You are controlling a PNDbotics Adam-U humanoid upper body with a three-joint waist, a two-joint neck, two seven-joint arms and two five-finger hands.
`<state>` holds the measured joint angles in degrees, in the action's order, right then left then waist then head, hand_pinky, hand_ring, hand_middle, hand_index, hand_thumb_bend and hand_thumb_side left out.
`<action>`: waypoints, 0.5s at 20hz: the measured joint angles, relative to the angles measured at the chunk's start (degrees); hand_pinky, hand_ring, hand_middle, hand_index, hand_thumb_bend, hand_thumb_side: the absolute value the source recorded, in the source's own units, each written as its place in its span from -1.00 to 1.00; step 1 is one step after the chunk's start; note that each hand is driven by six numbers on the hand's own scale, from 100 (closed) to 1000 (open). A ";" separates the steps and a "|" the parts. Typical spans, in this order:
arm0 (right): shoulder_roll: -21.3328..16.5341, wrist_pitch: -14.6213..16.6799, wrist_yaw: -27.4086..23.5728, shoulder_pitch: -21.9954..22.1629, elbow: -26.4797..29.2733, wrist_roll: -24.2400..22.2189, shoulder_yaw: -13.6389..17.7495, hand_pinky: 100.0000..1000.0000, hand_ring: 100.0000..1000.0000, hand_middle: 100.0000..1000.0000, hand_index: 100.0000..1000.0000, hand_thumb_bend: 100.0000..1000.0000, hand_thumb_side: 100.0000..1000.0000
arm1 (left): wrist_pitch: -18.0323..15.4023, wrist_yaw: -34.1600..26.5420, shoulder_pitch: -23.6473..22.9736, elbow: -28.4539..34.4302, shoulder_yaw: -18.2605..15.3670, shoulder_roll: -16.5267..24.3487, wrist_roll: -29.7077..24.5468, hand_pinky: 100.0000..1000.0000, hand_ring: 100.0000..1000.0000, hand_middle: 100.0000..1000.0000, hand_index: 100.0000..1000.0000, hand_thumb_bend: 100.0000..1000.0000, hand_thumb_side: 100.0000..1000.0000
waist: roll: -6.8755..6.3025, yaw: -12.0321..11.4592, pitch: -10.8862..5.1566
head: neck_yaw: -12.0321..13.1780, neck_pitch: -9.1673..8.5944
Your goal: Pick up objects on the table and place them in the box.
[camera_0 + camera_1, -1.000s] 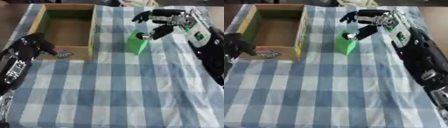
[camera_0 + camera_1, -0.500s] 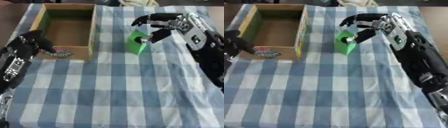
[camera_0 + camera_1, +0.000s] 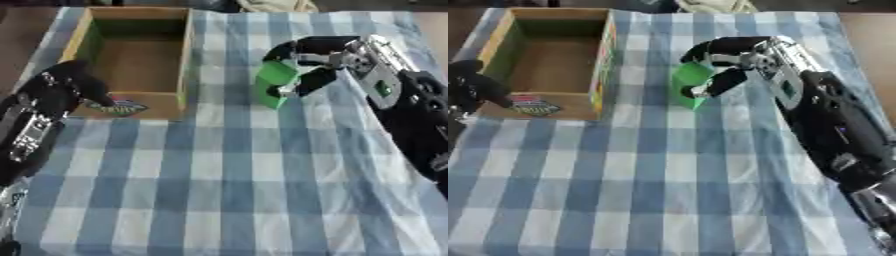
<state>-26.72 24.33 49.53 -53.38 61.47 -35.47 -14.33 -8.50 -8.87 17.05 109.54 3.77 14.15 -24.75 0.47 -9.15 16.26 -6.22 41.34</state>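
Where the blue-and-white checked cloth [image 3: 236,180] covers the table, the biggest thing on it is the open cardboard box [image 3: 136,60], sitting toward the far left with its brown floor bare and a printed label on its near wall. The robot's right arm is next in bulk: it comes in from the right side and slants up and leftward across the cloth, black casing with silver at the wrist. Its left arm lies along the left edge, reaching up toward the box's near left corner.

The right hand [image 3: 328,57] is open around the green block [image 3: 276,82], fingers arched over the top and far side, thumb at the near right, so the block is between them. The block is tilted, its top leaning toward the hand, and it stands on the cloth just to the right of the box, a little apart from the box wall. I can't tell if its lower edge still touches the cloth.

The left hand [image 3: 74,85] sits just outside the box's near left corner, dark fingers bunched together and bent downward, holding nothing I can see.

Compared with a second ago, the right hand has moved down: then its fingers were spread above and beside the block, which stood upright; now they reach down around it and it leans. The left hand has hardly shifted.
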 measured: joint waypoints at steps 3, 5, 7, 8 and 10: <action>0.26 0.39 0.99 0.00 -0.01 -0.24 0.02 0.72 0.58 0.71 0.90 -0.41 0.64 | 0.02 0.25 0.00 0.00 -0.08 -0.01 -0.23 0.72 0.22 0.26 0.77 -1.00 0.41 | -0.02 0.13 0.00 | 0.03 0.00; 0.26 0.65 1.27 -0.01 -0.01 -0.08 0.08 0.62 0.42 0.68 0.89 -0.46 0.55 | -0.02 0.35 0.00 0.00 -0.08 -0.01 -0.33 0.72 0.22 0.26 0.77 -1.00 0.41 | -0.07 0.30 0.00 | 0.06 0.00; 0.27 0.98 1.23 -0.01 -0.01 0.33 0.21 0.52 0.28 0.69 0.89 -0.55 0.46 | -0.04 0.37 0.00 0.00 -0.08 -0.01 -0.38 0.72 0.22 0.26 0.77 -1.00 0.41 | -0.14 0.35 0.00 | 0.07 0.00; 0.27 1.15 1.03 0.00 -0.03 0.64 0.24 0.44 0.18 0.69 0.89 -0.60 0.40 | -0.04 0.37 0.00 0.00 -0.08 -0.01 -0.40 0.72 0.23 0.26 0.77 -1.00 0.41 | -0.18 0.35 0.00 | 0.08 0.00; 0.27 1.47 0.14 0.05 -0.33 1.31 0.38 0.34 0.06 0.68 0.90 -0.71 0.21 | 0.00 0.38 0.00 0.00 -0.08 -0.02 -0.45 0.72 0.23 0.26 0.77 -1.00 0.41 | -0.23 0.34 0.00 | 0.09 0.04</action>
<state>-26.45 25.80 49.67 -53.34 61.15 -34.16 -13.96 -8.50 -8.49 17.05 109.54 3.69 14.13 -25.20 0.24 -8.82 16.27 -6.13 41.38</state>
